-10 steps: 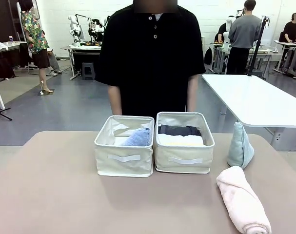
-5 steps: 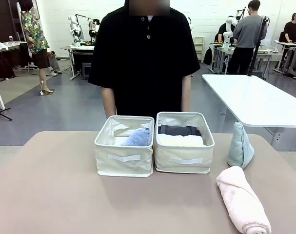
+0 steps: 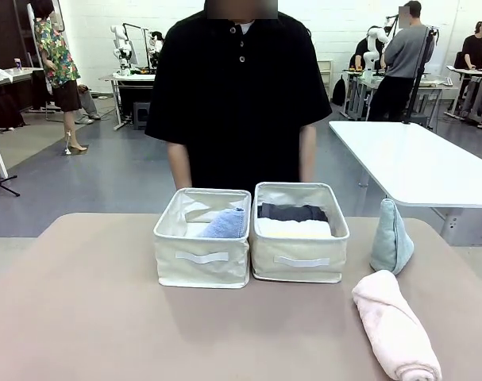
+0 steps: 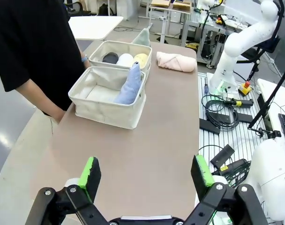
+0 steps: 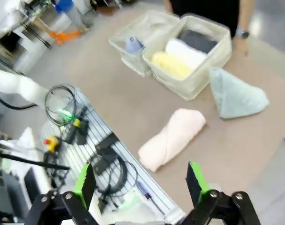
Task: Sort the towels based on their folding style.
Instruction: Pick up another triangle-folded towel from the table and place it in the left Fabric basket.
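Note:
A rolled pale pink towel (image 3: 395, 333) lies on the table at the front right, also seen as the pink towel (image 5: 173, 137) and the pink towel (image 4: 176, 61). A folded pale teal wedge (image 3: 391, 236) stands upright just behind it, right of the bins; the same teal wedge (image 5: 237, 95) appears from the right wrist. The left bin (image 3: 202, 267) holds a lavender-blue wedge (image 3: 225, 225). The right bin (image 3: 299, 268) holds dark grey (image 3: 292, 212), white and yellow (image 3: 294, 228) rolls. My left gripper (image 4: 145, 173) is open, high above the table's end. My right gripper (image 5: 141, 182) is open, above the table edge near the pink roll.
A person in a black shirt (image 3: 239, 95) stands right behind the bins at the far edge. A white table (image 3: 415, 163) stands off to the right. Cables and boxes (image 5: 100, 164) lie on the slatted base beside the table. The other arm's white base (image 4: 236, 51) rises beyond the table.
The person has shifted slightly and straightened behind the bins. The towels and bins have not moved.

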Controlling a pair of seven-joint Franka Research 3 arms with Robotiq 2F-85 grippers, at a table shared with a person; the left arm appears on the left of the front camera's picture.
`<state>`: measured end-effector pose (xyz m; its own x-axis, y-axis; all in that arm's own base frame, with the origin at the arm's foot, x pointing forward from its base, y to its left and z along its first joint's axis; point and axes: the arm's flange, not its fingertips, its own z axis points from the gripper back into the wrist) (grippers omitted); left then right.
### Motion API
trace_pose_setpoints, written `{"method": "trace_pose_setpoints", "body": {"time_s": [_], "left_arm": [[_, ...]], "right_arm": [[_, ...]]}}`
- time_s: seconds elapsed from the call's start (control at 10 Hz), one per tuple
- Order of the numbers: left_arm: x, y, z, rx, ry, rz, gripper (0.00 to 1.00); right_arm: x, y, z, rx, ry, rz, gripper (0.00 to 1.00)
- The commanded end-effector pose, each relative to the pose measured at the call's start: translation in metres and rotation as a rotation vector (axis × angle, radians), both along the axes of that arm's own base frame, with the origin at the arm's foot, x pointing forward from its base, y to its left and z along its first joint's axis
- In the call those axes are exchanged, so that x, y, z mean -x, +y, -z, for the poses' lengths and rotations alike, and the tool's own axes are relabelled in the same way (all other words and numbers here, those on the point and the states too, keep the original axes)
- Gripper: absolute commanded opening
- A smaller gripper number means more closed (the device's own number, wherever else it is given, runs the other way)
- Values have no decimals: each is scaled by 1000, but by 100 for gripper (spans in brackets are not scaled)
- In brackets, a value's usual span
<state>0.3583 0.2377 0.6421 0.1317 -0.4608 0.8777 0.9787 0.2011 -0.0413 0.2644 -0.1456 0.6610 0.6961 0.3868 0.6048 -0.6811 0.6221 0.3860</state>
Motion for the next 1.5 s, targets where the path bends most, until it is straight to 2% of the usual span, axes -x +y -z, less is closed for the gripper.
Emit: {"method": "trace_pose_setpoints", "body": {"time_s": [0.0,0.2,0.4,0.6,0.7,0.8,0.9,1.0,1.1,1.2,1.3,1.4], "left_arm": [[0,0,-1,9,-14,6,100],[0,0,-1,9,-14,6,100],[0,0,-1,9,-14,6,100],[0,0,-1,9,-14,6,100],[0,0,-1,9,-14,6,100],[0,0,-1,9,-14,6,100],[0,0,-1,9,-14,6,100],[0,0,-1,9,-14,6,100],[0,0,-1,9,-14,6,100],[0,0,-1,9,-14,6,100],[0,0,-1,9,-14,6,100],[0,0,-1,9,-14,6,100]], "right_arm": [[-30,49,15,154,100,9,100],[-71,102,45,279,159,7,100],[-100,149,91,413,160,11,100],[-118,182,120,412,136,-18,100],[-122,190,136,479,125,-27,100],[-126,193,148,507,73,-62,100],[-123,191,159,551,67,-115,100],[-95,168,141,562,128,-127,100],[-33,110,102,722,227,-79,100],[28,52,69,653,163,-16,100],[74,2,59,540,132,13,100],[92,-27,62,463,126,46,100]]}}
